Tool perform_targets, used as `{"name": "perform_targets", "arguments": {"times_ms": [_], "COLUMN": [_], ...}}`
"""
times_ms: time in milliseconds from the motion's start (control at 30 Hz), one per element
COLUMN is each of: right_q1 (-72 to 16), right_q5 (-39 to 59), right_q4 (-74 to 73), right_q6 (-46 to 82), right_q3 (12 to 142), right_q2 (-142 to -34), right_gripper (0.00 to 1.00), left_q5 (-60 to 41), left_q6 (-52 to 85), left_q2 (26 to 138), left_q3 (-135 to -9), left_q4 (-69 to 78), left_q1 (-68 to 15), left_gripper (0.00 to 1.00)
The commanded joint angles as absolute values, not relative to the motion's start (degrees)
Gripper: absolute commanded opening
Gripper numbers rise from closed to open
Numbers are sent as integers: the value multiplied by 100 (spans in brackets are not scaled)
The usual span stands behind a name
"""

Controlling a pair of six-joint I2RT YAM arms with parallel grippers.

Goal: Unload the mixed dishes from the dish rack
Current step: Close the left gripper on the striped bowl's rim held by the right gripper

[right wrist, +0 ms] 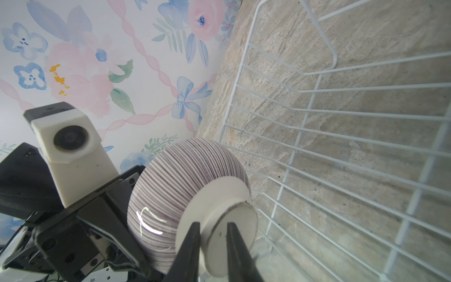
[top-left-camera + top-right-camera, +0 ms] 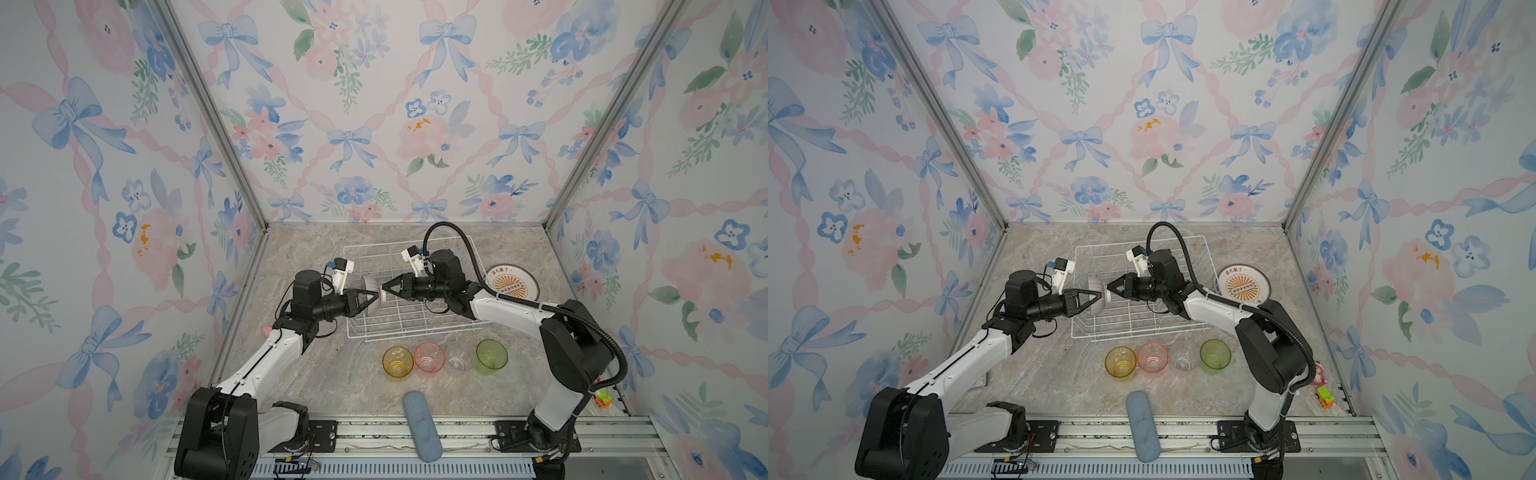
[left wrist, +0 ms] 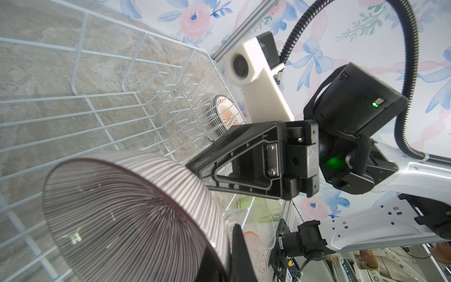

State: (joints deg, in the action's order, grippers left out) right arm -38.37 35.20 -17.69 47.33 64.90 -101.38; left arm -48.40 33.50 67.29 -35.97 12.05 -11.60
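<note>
Both grip the bowl (image 2: 368, 285) between them: left end effector (image 2: 377, 296) its rim, right end effector (image 2: 384, 287) its foot.

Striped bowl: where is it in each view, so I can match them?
In both top views: striped bowl left of centre, at the dish rack's left end.
Left wrist: bowl large in the foreground, striped inside facing the camera.
Right wrist: bowl in the foreground, white foot toward the camera.
Shared landmark: the rack's white wires, in all four.

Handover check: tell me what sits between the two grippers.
The striped bowl, on its side in both top views: the left gripper clamps its rim, the right gripper straddles its foot.
</note>
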Motion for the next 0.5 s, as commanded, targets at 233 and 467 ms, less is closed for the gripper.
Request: {"name": "perform_targets", "arguments": {"times_ms": [233,467], "right_q1": [-3799,-3710], "right_q5": [3197,2955], "right_q4": [-983,-348], "right_q6": [4159,3719], "right_q3": [6670,6741], "right_q2": [-9937,-9698], "right_gripper": [23,23], "left_q5": [-4742,-4471], "left_q6": [2523,2102], "left_q2": [6604,6388], "left_q3": [-4054,-4466], "left_q4": [355,-496], "left_q1": [-1155,-1159], "left_gripper": [0,0]}}
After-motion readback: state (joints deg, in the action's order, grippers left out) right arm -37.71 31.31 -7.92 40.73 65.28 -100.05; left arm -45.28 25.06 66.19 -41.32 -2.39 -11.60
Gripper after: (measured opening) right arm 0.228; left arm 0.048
